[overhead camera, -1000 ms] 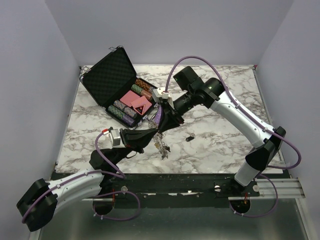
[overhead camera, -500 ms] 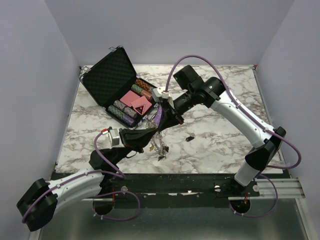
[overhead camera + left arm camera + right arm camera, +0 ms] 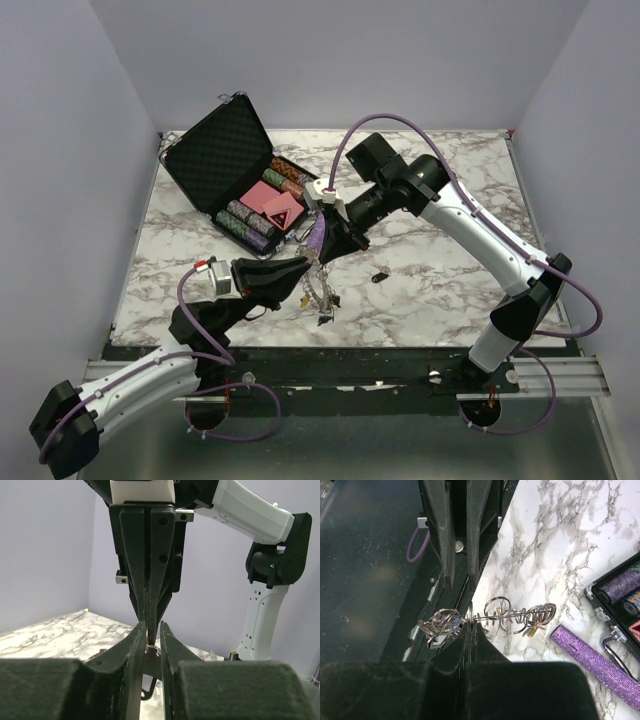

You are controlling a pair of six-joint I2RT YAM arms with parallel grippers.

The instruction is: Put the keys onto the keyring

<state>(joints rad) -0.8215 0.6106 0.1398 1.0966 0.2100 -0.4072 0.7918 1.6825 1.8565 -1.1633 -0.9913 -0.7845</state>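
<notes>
The keyring [image 3: 512,614] is a silver wire ring strung with small rings and keys [image 3: 439,628], held edge-on above the marble table [image 3: 440,290]. It hangs between the arms in the top view [image 3: 319,292]. My right gripper [image 3: 471,625] is shut on the ring's wire. My left gripper [image 3: 153,632] faces it tip to tip, jaws a narrow gap apart, nothing visibly pinched. A bit of the ring [image 3: 153,649] shows through that gap. The left fingers [image 3: 445,540] show beyond the ring. A loose black-headed key [image 3: 380,276] lies on the table to the right.
A purple glittery tube [image 3: 592,652] lies by the ring, also in the top view [image 3: 315,233]. An open black case [image 3: 215,150] of poker chips and cards stands at the back left. The right arm [image 3: 250,515] reaches over from the right.
My left arm has moved only a little and its gripper has turned slightly. The keyring bunch is about where it was. My right gripper has hardly moved.
</notes>
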